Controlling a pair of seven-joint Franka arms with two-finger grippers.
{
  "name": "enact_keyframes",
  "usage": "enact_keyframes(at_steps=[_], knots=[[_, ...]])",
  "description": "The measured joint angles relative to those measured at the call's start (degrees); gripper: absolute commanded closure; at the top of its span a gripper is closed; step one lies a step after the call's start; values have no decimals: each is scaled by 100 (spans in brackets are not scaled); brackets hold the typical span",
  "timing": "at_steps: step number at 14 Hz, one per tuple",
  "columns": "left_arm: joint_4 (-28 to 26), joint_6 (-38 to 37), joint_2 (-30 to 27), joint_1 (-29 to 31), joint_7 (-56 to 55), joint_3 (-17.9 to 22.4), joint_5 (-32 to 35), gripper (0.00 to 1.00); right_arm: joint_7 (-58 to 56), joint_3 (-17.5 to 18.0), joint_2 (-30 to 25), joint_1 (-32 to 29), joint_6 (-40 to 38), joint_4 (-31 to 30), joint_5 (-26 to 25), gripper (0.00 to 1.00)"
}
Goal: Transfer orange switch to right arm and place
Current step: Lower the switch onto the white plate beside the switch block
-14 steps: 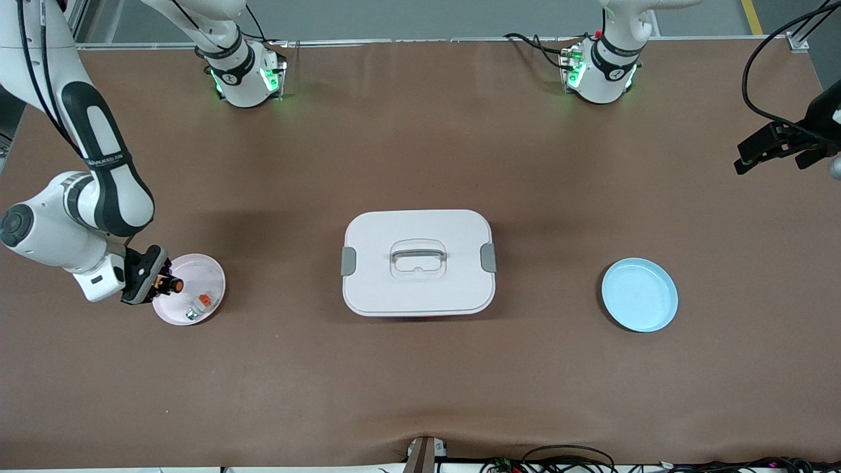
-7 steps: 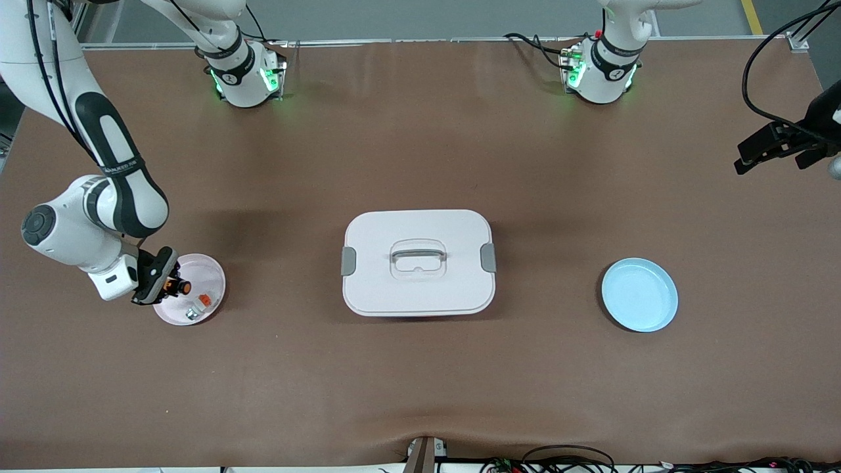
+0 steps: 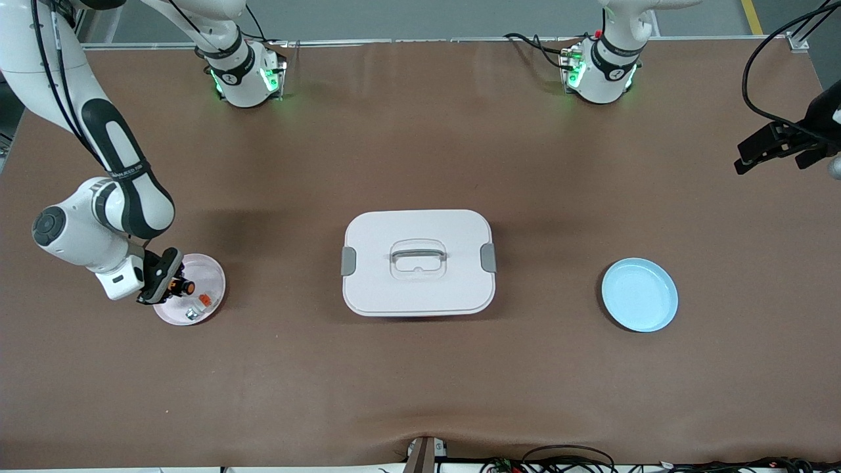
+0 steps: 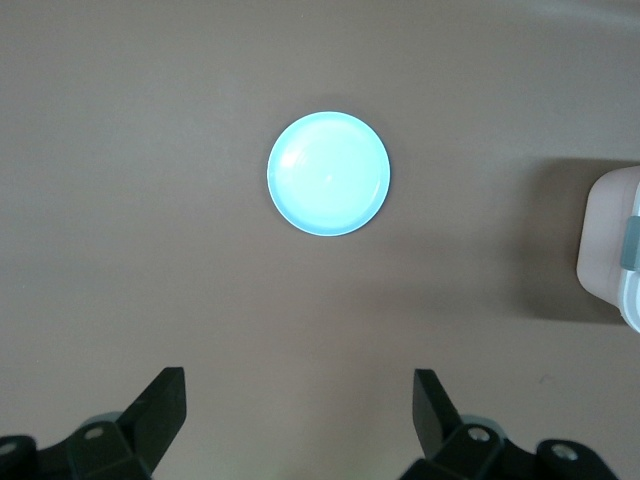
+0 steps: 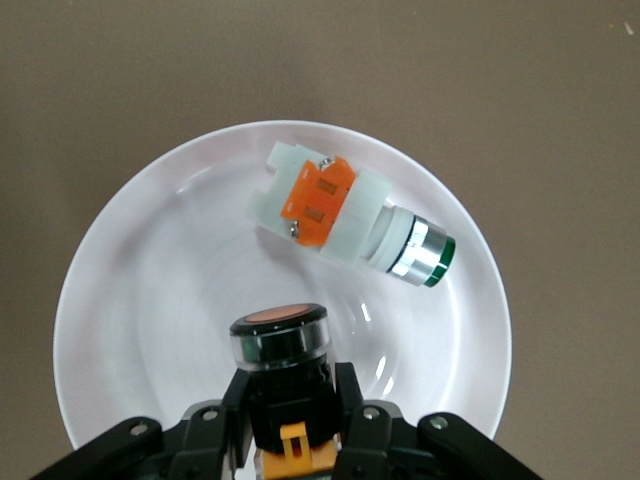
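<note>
While gripped between the pinched fingers of the right gripper [image 3: 172, 284], over the pink plate [image 3: 211, 274] at the right arm's end of the table: orange switch [image 3: 186, 287], button face outward. Clearer from the right wrist view: black body clamped by the jaws, orange face [image 5: 280, 316] up, yellow piece under it partly hidden by the fingers [image 5: 352, 392]. Whether touching the plate or just above it, hard to tell. Lying in the same plate: white-and-grey part with an orange tab [image 5: 345, 218], small and hard to make out from the front [image 3: 200, 305].

Left gripper [image 4: 300, 425] spread wide, holding nothing, waiting high over bare table toward the left arm's end; only the finger tips in its own view, cut off by the frame. From the front, black and half out of frame [image 3: 782, 146].

Blue plate [image 3: 640, 294] near the left arm's end. White lidded box [image 3: 418, 263] with grey latches mid-table, contents hidden; only a corner [image 4: 615, 250] seen from the left wrist.

Brown mat [image 3: 420, 381] over the table, smooth at the near edge. Cables [image 3: 565, 460] along that edge; grey floor past the bases.
</note>
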Motion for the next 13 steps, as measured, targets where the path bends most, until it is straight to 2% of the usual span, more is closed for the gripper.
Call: enact_keyframes(at_steps=[7, 8, 13], knots=[[0, 0, 0, 0, 0, 0, 0, 0, -1, 9, 112, 0, 243, -58, 71, 100], [0, 0, 0, 0, 0, 0, 0, 0, 0, 11, 113, 0, 243, -58, 101, 1], [0, 0, 0, 0, 0, 0, 0, 0, -1, 31, 151, 1, 230, -63, 367, 0]])
